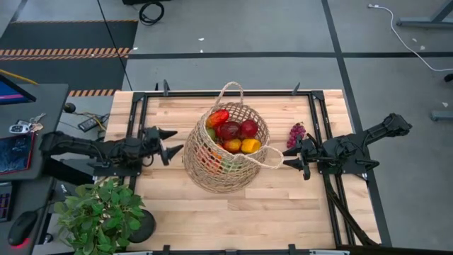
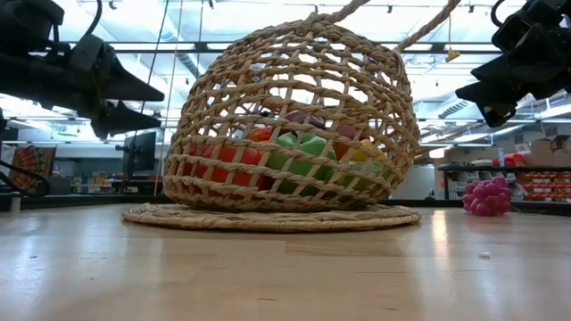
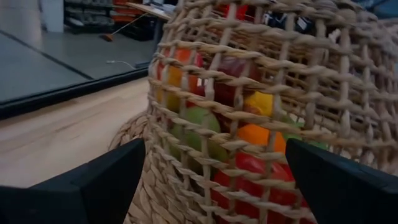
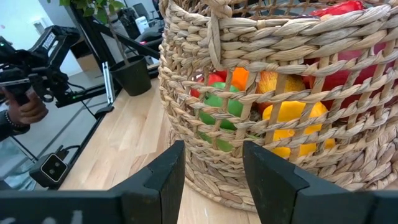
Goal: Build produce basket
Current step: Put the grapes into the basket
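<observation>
two grippers flank the basket (image 1: 226, 152), which sits near the middle of the wooden table (image 1: 283, 205) on a flat woven mat (image 2: 268, 217). the left gripper (image 1: 172, 142) hangs just off the basket's 9 o'clock side, its fingers spread wide and holding nothing. the right gripper (image 1: 294, 157) is at the 3 o'clock side with its fingers partly open, close by the loop handle (image 1: 272, 157); whether it pinches that handle cannot be told. the produce (image 1: 232, 131) fills the basket, red, yellow, orange and green. a grape bunch (image 1: 296, 133) lies on the table at about 2 o'clock from the basket. a potted plant (image 1: 102, 212) stands at 7 o'clock.
</observation>
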